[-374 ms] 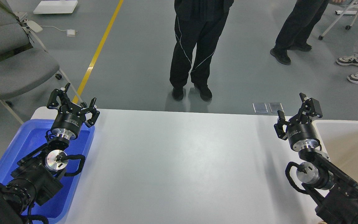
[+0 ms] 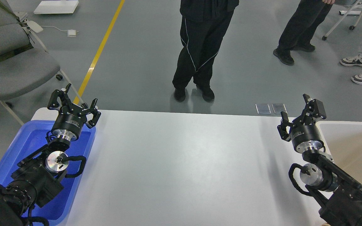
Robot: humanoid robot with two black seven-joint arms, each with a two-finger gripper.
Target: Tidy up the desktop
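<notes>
The desktop (image 2: 181, 163) is a large white tabletop with rounded corners, and only a small beige-brown thing just shows on its surface, at the near edge by my right arm. My left gripper (image 2: 74, 100) is open and empty, held above the far end of a blue plastic tray (image 2: 27, 141) at the table's left edge. My right gripper (image 2: 297, 113) is open and empty, held above the table's right side next to a cream-beige bin (image 2: 350, 147). No loose items show in either container; the left arm hides much of the tray's floor.
A person in black trousers (image 2: 196, 50) stands just beyond the table's far edge. More people stand at the far right (image 2: 300, 28). A grey office chair (image 2: 14, 62) is at the far left. A yellow floor line (image 2: 101, 50) runs past it.
</notes>
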